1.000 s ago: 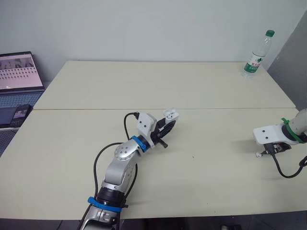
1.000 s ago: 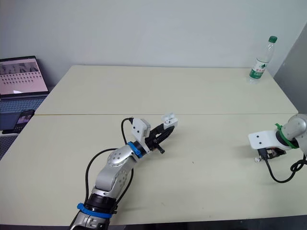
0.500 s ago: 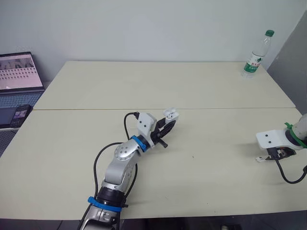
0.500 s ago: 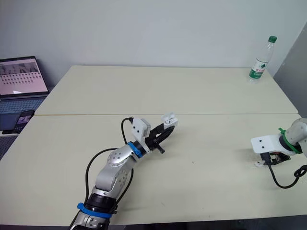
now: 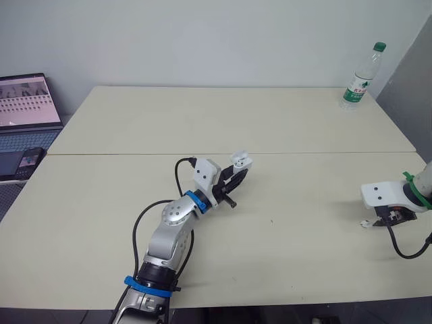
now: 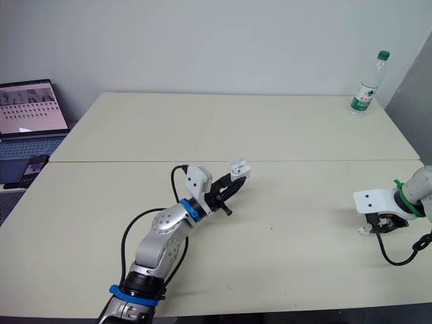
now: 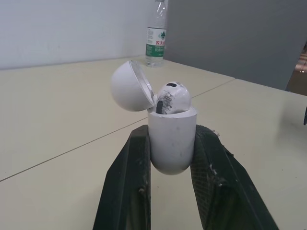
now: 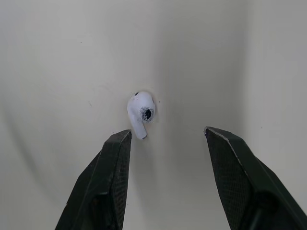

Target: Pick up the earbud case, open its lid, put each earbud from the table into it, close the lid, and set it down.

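Lower right, the small white earbud (image 8: pixel 141 112) lies just ahead of the right gripper (image 8: pixel 167 132), whose fingers are spread and empty. Mid-frame, the left gripper (image 5: pixel 234 177) clasps the open white earbud case (image 7: pixel 172 143).

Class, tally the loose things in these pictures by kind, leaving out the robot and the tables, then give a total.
earbud case: 1
earbuds: 2
water bottle: 1
laptop: 1
phone: 1
Total: 6
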{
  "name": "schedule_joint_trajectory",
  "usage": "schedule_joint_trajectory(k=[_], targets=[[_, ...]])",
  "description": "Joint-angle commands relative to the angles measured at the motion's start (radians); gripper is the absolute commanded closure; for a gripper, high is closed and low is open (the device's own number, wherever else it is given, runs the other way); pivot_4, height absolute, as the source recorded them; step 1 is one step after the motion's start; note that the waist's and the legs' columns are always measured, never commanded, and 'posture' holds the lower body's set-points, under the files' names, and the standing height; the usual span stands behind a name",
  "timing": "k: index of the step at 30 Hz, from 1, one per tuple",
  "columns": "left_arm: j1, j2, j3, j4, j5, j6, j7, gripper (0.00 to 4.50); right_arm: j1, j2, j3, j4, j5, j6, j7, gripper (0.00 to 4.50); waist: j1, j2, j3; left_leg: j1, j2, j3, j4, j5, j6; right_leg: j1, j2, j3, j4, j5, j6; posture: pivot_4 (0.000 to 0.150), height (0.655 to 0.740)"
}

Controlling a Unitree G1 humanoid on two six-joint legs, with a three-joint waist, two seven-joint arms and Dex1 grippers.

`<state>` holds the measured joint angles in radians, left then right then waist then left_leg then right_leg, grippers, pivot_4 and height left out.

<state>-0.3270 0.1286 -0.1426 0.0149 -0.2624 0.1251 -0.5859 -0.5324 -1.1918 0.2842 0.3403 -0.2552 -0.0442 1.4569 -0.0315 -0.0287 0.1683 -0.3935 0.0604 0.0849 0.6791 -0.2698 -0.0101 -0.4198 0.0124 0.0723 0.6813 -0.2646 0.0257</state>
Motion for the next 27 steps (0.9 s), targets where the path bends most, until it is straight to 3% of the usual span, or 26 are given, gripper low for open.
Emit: schedule_joint_trajectory(k=[1, 27], targets=[[-0.016, -0.005, -0.001, -0.018, 0.001, -0.026, -0.008, 3.76, -0.043, -0.002, -0.03, 0.019, -0.012, -0.005, -0.033, 2.0, 0.0, 0.0, 0.0, 0.0, 0.0, 0.0, 0.0, 0.0, 0.0, 0.0, 0.0, 0.0, 0.0, 0.0, 0.0, 0.15, 0.7362], [-0.006, -0.005, -0.001, -0.022, 0.003, -0.024, -0.007, 3.76, -0.012, 0.001, -0.037, -0.024, 0.028, 0.022, 0.001, 2.0, 0.0, 0.0, 0.0, 0.0, 0.0, 0.0, 0.0, 0.0, 0.0, 0.0, 0.0, 0.0, 0.0, 0.0, 0.0, 0.15, 0.7362]])
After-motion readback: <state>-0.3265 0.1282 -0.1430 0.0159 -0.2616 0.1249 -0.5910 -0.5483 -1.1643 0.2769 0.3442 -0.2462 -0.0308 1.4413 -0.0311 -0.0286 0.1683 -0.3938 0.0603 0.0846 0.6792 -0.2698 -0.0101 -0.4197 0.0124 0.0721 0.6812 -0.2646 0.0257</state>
